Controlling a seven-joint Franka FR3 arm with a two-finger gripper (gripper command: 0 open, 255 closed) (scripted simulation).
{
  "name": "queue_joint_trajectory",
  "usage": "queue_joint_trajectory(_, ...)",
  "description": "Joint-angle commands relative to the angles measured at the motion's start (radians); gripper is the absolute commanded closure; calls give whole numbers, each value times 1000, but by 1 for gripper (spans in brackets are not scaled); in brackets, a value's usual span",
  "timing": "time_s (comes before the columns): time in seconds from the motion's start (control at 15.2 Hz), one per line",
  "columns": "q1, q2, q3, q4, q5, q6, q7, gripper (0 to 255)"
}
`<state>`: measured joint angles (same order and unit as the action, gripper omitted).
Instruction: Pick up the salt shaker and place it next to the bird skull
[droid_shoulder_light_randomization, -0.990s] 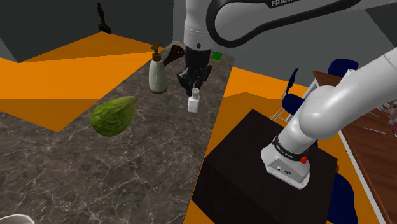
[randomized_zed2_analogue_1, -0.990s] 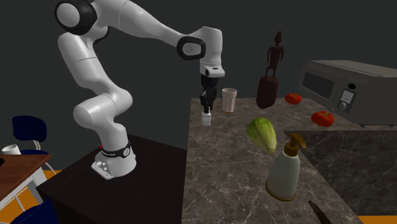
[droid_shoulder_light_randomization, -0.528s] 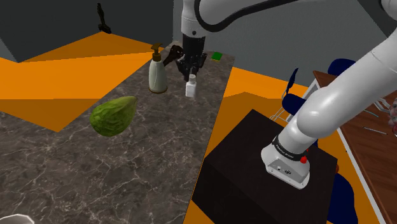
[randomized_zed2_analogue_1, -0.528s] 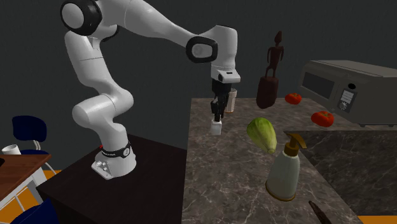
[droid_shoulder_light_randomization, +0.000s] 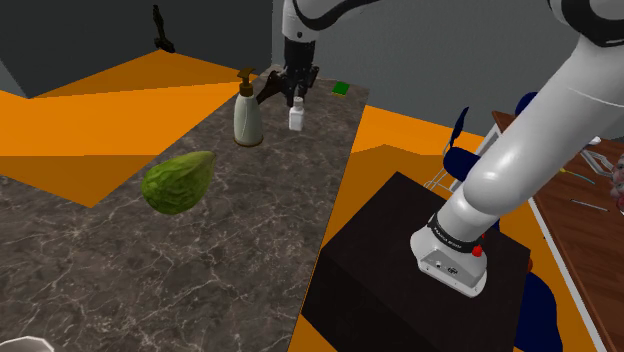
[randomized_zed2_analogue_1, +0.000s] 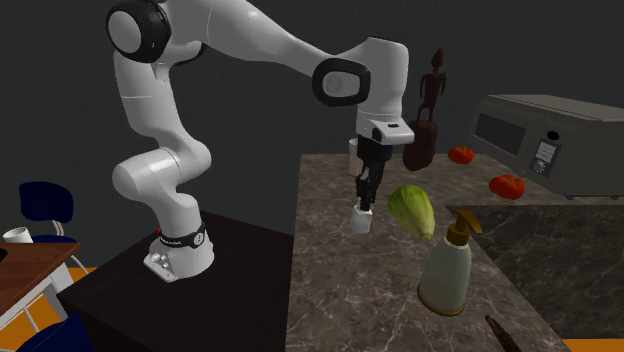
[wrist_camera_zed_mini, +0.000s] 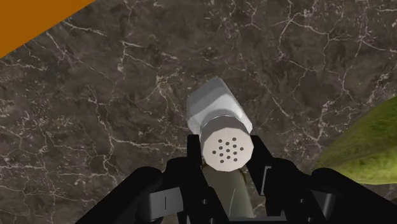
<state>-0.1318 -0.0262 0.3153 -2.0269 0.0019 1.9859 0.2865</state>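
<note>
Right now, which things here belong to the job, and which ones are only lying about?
Job: salt shaker, clasped in the fingers; dark bird skull.
Lying about: green vegetable, pump bottle, two tomatoes, dark figurine, grey oven.

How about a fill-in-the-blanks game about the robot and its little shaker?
The gripper is ___ on the salt shaker.
The shaker's round cap has little ___ in it.
The leafy vegetable on the counter is ___.
In the second exterior view, ___ red tomatoes lie near the grey appliance.
Missing words: shut; holes; green; two.
</note>
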Motion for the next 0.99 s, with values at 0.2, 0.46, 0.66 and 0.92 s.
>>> queue_joint_trajectory(0.2,-39,134,-40,167,-42,-39,-65,255)
queue_joint_trajectory(0.46,-62,253,-66,324,-70,-79,-110,255)
queue_joint_trajectory(0.66,-75,351,-84,463,-89,-121,-143,255)
queue_joint_trajectory(0.92,-86,485,-104,651,-109,-175,-183,255)
